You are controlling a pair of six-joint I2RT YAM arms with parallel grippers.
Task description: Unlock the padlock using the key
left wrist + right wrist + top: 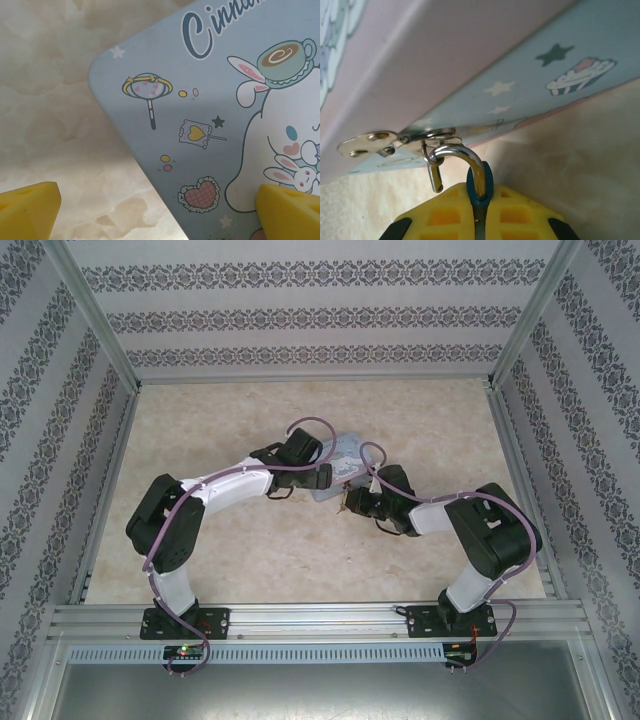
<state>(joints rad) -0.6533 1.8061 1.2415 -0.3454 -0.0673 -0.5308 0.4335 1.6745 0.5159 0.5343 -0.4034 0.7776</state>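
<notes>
L end effector apart over tin; R end effector clamped on padlock, elbows out.

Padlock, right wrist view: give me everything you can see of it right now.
The padlock shows as a narrow teal-blue body, edge-on, pinched between the yellow pads of the right claw. Its thin, shiny metal shackle arches up out of the body and hooks through the metal hasp on the side of the pale blue tin. A short metal leg hangs below the hasp. Whether the shackle is latched cannot be told.
</notes>
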